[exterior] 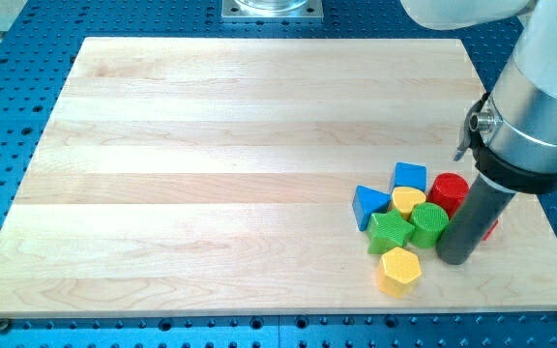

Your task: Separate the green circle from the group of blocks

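Observation:
The green circle point(429, 223) sits in a tight group of blocks at the view's lower right. A green star point(389, 232) touches its left side. A yellow round block point(408, 200) and a red cylinder point(448, 191) lie just above it. A blue cube point(410, 176) and a blue triangle point(367, 206) are at the group's top and left. A yellow hexagon point(399, 270) lies below. My tip point(455, 257) is right beside the green circle, at its lower right. A red block point(491, 230) peeks out behind the rod.
The wooden board point(211, 174) lies on a blue perforated table point(8, 145). The arm's large grey body point(540, 106) hangs over the board's right edge. A metal mount point(273, 9) is at the view's top centre.

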Controlling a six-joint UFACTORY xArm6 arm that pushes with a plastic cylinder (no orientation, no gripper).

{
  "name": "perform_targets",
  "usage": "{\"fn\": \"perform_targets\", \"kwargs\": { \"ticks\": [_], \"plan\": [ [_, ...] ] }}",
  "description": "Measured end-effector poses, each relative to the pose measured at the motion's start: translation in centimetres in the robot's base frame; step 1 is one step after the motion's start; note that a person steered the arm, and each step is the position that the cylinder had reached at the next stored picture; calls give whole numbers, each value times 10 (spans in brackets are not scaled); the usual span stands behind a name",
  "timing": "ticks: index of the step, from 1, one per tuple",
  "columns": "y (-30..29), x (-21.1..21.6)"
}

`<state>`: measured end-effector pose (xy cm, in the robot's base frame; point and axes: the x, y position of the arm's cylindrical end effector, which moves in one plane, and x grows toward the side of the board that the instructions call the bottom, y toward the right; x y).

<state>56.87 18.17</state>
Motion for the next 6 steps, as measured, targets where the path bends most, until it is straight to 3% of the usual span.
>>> {"fn": "perform_targets", "kwargs": {
  "ticks": [1,2,5,6],
  "plan": [
    [18,-19],
    [-6,-24],
    [-164,-27],
    [-144,-25]
  ]
}}
